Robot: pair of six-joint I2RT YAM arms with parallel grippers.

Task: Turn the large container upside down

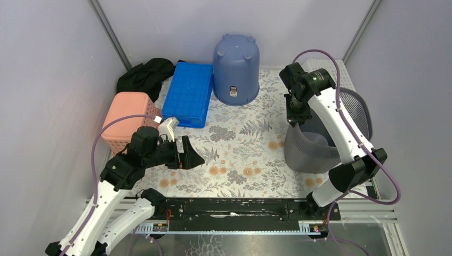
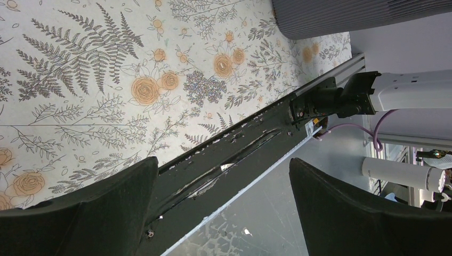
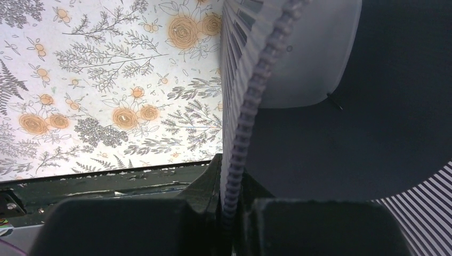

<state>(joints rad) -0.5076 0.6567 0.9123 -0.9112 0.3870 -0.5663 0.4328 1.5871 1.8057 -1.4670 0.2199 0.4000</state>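
The large grey slatted container (image 1: pixel 314 152) stands at the right side of the worktop (image 1: pixel 245 154), mouth up and leaning away to the right as far as I can judge from overhead. My right pincer (image 1: pixel 294 119) is clenched on its rim (image 3: pixel 248 112) at the side nearest the middle of the worktop. The wrist view shows the beaded edge running straight down between the two fingers, one inside the wall and one outside.

So I read this as the grasp just made, with the turn itself not yet begun. The next move calls for lifting that rim and rolling the wrist over so the mouth swings down toward the worktop. The grip is on one thin edge only, and I expect the flexible wall to twist or slip if I rush it.

My left pincer (image 1: pixel 187 154) hangs released over the worktop at the left, well apart from the container. The overturned blue bucket (image 1: pixel 236 69) at the back is clear of the swing, I think.
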